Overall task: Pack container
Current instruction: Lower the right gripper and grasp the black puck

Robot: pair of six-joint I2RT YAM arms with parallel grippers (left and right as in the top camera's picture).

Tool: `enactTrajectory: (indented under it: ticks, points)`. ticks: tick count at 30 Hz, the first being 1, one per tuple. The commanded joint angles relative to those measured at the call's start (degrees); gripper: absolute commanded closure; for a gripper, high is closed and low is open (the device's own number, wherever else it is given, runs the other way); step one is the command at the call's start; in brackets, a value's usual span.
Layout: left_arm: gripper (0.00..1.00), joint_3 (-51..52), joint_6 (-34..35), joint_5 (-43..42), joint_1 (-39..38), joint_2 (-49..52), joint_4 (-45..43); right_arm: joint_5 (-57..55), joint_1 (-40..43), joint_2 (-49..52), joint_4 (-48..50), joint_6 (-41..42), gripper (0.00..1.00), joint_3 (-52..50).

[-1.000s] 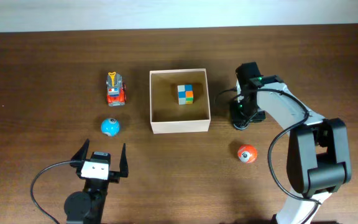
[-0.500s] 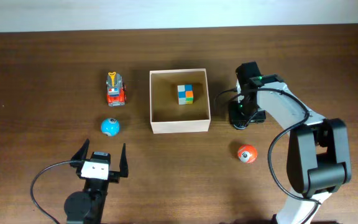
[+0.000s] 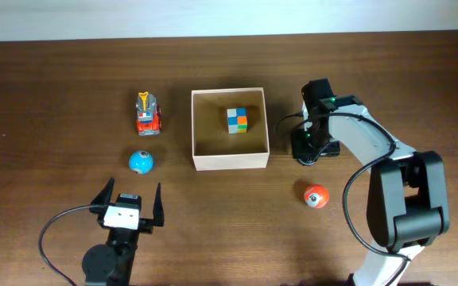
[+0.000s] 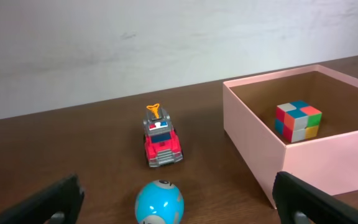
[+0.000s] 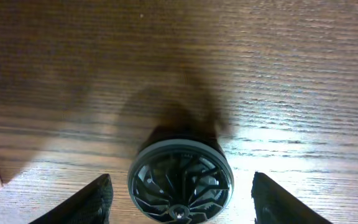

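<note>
Packed: cube in container | Outstanding: truck, blue ball, orange ball, black disc on tabletop | left gripper, right gripper: apart, empty

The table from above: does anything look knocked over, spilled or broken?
Nothing stands out. The container sits square with the coloured cube inside, the toy truck stands upright on its wheels, and the blue ball and orange ball lie outside it. No spill or damage shows.
</note>
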State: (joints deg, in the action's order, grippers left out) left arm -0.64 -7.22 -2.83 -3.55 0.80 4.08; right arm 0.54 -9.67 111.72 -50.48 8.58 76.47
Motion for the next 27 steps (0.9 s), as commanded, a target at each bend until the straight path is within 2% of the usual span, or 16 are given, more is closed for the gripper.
enactTrajectory:
  ticks: [1,15,27]
  points:
    - [0.01,0.13,0.7,-0.85,0.35,-0.39,0.31,-0.96,0.33,0.7,0.59,0.04,0.34,-0.66]
    - [0.01,0.13,0.7,-0.85,0.35,-0.39,0.31,-1.18,0.33,1.92,0.35,0.9,0.33,-0.66]
    - [0.01,0.13,0.7,-0.85,0.35,-0.39,0.31,-1.16,0.33,2.03,0.22,0.94,0.47,-0.83]
